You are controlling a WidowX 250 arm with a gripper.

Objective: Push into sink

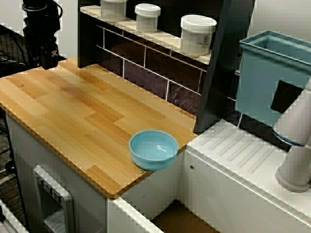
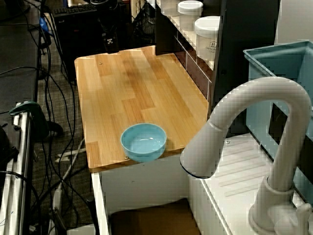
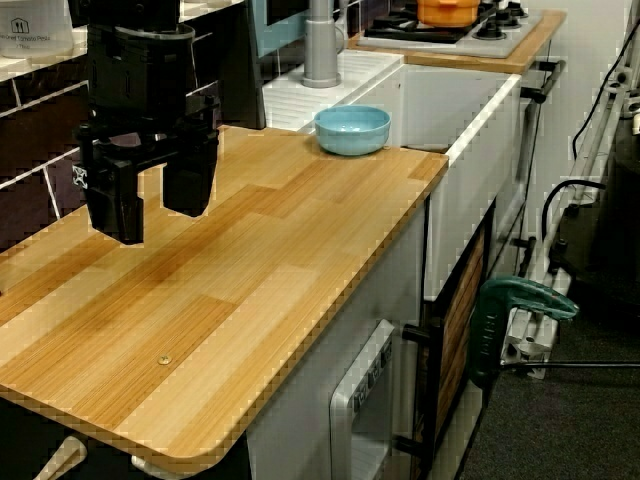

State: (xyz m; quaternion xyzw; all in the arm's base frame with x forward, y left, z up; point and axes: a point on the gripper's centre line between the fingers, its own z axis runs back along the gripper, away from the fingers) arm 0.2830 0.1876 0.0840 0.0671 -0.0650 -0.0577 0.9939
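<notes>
Pale blue and empty, the bowl sits at the very edge of the wooden tabletop, low and right of centre in the overhead frame, its rim already overhanging the drop toward the sink, whose brown floor shows at the bottom edge. My claw hangs at the opposite end of the board, upper left in that same view, well apart from the bowl with the whole bare length of wood between them. In the side view, where it fills the upper left, its two dark fingers stand apart with nothing between them, held just above the surface. As I judge it, the bowl lies straight down the board's long axis from the claw, with the sink directly beyond it, so the push I need runs along that one line: travel the board, meet the bowl's near side, and carry on toward the basin.
</notes>
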